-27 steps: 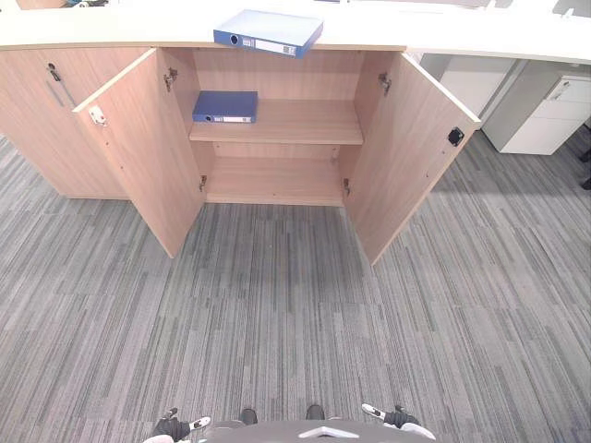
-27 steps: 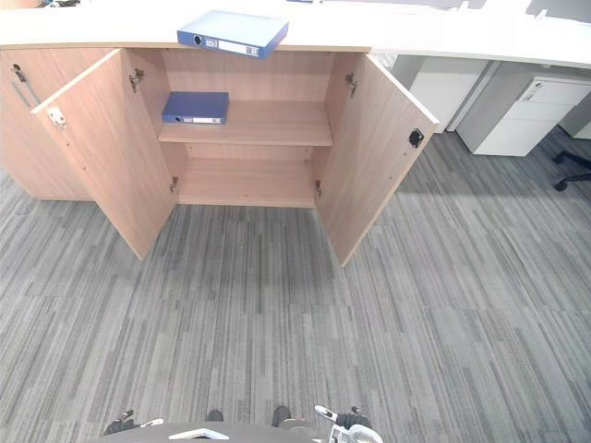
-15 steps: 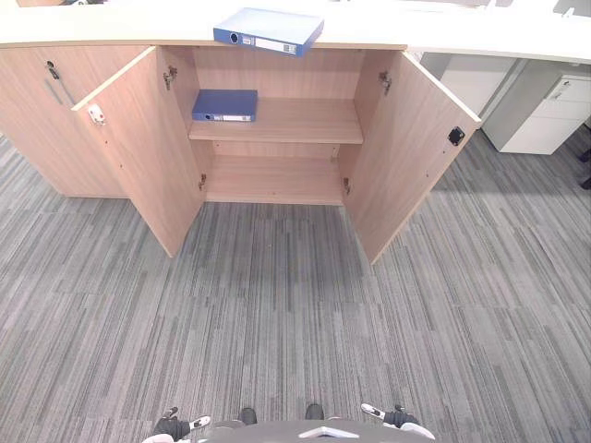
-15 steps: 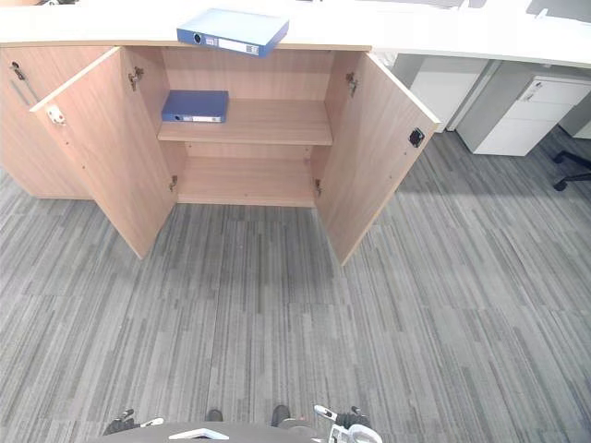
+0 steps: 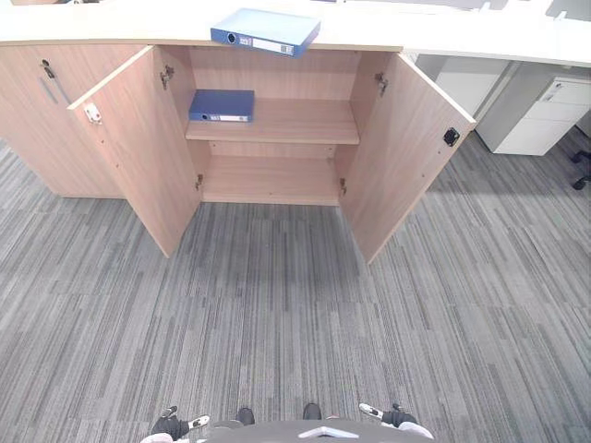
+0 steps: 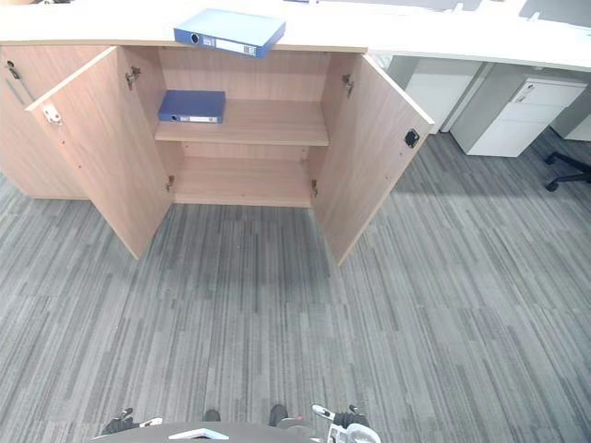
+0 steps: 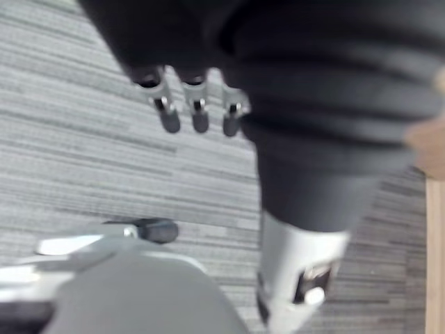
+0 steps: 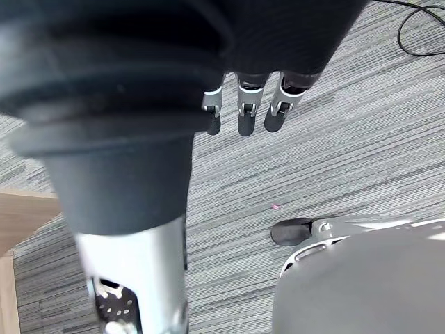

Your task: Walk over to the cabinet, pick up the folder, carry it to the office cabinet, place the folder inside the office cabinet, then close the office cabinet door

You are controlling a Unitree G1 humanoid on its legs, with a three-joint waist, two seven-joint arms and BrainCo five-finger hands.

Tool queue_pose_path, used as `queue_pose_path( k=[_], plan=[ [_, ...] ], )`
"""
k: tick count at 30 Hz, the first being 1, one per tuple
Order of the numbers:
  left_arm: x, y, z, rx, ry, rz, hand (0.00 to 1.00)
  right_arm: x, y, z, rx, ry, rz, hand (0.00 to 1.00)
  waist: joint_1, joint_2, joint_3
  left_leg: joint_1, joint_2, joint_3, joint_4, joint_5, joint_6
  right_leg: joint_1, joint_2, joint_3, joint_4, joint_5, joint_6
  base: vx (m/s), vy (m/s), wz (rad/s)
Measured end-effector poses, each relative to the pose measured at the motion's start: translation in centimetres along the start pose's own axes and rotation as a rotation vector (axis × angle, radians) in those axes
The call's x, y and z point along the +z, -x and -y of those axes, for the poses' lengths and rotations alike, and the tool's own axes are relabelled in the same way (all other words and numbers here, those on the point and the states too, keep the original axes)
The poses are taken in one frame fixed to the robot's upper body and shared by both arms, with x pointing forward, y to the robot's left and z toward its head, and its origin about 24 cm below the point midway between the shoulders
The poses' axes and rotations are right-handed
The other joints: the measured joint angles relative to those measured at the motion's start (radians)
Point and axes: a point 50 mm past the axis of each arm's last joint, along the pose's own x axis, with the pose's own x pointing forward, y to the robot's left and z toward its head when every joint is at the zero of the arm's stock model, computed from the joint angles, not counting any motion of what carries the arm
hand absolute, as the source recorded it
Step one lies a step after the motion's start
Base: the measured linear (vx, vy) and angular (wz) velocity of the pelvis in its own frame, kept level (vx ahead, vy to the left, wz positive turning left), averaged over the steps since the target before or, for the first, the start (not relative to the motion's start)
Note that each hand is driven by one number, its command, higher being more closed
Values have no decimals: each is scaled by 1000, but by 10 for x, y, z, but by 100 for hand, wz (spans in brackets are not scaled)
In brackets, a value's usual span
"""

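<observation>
1. Left robot hand [image 7: 199, 111] is hanging low at the robot's side over the grey carpet floor [image 5: 277, 305]. Its fingers are dangling straight and loose, holding nothing.
2. Right robot hand [image 8: 247, 115] is hanging the same way on the other side, with fingers relaxed and nothing in them.
3. Ahead, well apart from both hands, the office cabinet [image 5: 286, 74] is standing with its left door [image 5: 138, 148] and right door [image 5: 402, 157] both swung out toward the robot.
4. Inside, a dark blue second folder [image 5: 222, 105] is lying flat at the left end of the upper shelf [image 5: 305, 125].
5. The folder [image 5: 265, 31], a lighter blue, is lying flat on the pale worktop [image 5: 111, 23] above the open compartment. It is sitting at the front edge with its spine facing the robot.
6. A white drawer unit [image 5: 540, 115] is standing under the worktop, to the right of the cabinet.
</observation>
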Motion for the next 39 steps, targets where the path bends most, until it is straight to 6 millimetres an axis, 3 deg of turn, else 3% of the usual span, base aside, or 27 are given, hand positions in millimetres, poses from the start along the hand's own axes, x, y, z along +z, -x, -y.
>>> queue_pose_path(
  k=[4,8,11,13,14,16,19,21,23,24,25,27,29,30,32,36,38,39],
  plan=[
    [4,-1,-2,4,0,11,0,3,0,-5,15,14,9,0,8,-11,10,-21,-1,19,3,-6,5,-23,-1,18,0,2,1,-31,3,-14],
    [12,-2,-1,5,2,33,0,12,0,-8,23,5,46,0,12,-14,27,-114,-4,40,140,-86,24,-111,-25,23,106,-54,25,-2,32,-11],
    [14,-2,1,-1,7,43,0,18,0,-8,24,0,76,0,13,-4,39,-152,0,57,268,-179,46,-186,-63,17,316,-140,64,40,77,-19],
    [15,-3,4,-6,9,47,0,25,1,-9,29,-7,112,0,25,9,48,-121,5,76,291,-208,65,-301,-101,-20,592,-154,51,96,120,-28],
    [18,-3,4,-7,11,53,0,27,1,-10,30,-10,125,0,22,10,52,-105,3,76,289,-216,72,-328,-117,-40,655,-172,33,162,100,-12],
    [18,-3,3,1,27,52,0,28,2,-11,33,-13,133,0,22,9,54,-48,8,71,280,-244,65,-370,-147,-102,769,-256,30,233,42,-1],
    [21,-4,3,1,30,60,0,34,1,-15,41,-16,150,0,19,9,54,-5,20,63,232,-254,53,-435,-132,-174,705,-279,20,308,-19,6],
    [28,-5,4,-3,28,76,0,41,1,-16,45,-17,164,0,-1,12,57,21,33,39,192,-255,34,-475,-93,-173,605,-250,-9,349,-79,33],
    [32,-5,5,-7,27,85,0,38,1,-17,43,-27,158,0,-16,8,54,76,37,-6,150,-270,-5,-470,-70,-170,510,-179,-45,538,-198,71],
    [36,-6,10,-18,33,96,0,37,1,-15,36,-43,152,0,-18,4,53,111,47,-23,144,-289,-34,-444,-65,-181,506,-126,-105,538,-219,63],
    [37,-6,17,-33,38,101,0,40,0,-12,30,-40,162,0,-13,29,53,114,70,-21,149,-288,-46,-438,-58,-199,517,-132,-109,525,-230,49],
    [45,-5,34,-75,62,130,0,46,0,-15,34,-55,180,0,-19,53,61,59,100,2,287,-279,-83,-392,-44,-233,499,-188,-128,523,-249,36],
    [51,-4,40,-87,99,159,0,48,2,-24,59,-44,193,0,-21,62,73,-95,173,48,690,-292,-105,-285,-3,-244,430,-213,-128,534,-236,26],
    [58,-3,38,-78,120,188,0,47,3,-28,74,-34,194,0,-6,56,80,-189,227,96,913,-311,-104,-214,19,-243,394,-227,-134,398,-175,4],
    [63,-3,37,-75,127,206,0,48,3,-30,81,-40,197,0,5,50,83,-258,253,136,979,-324,-87,-172,22,-242,377,-234,-133,305,-131,-9],
    [76,-2,42,-85,137,255,0,48,5,-37,85,-63,192,0,39,44,88,-415,270,208,813,-333,-63,-79,22,-203,308,-247,-111,256,-13,-32],
    [77,-2,43,-88,138,263,0,47,6,-40,83,-68,191,0,44,45,87,-434,263,200,622,-292,-60,-43,17,-182,290,-266,-79,300,148,-35],
    [79,-2,43,-89,139,266,0,47,6,-41,81,-68,189,0,47,43,87,-441,255,188,539,-231,-51,-29,8,-168,290,-281,-54,268,227,-32]
  ],
)
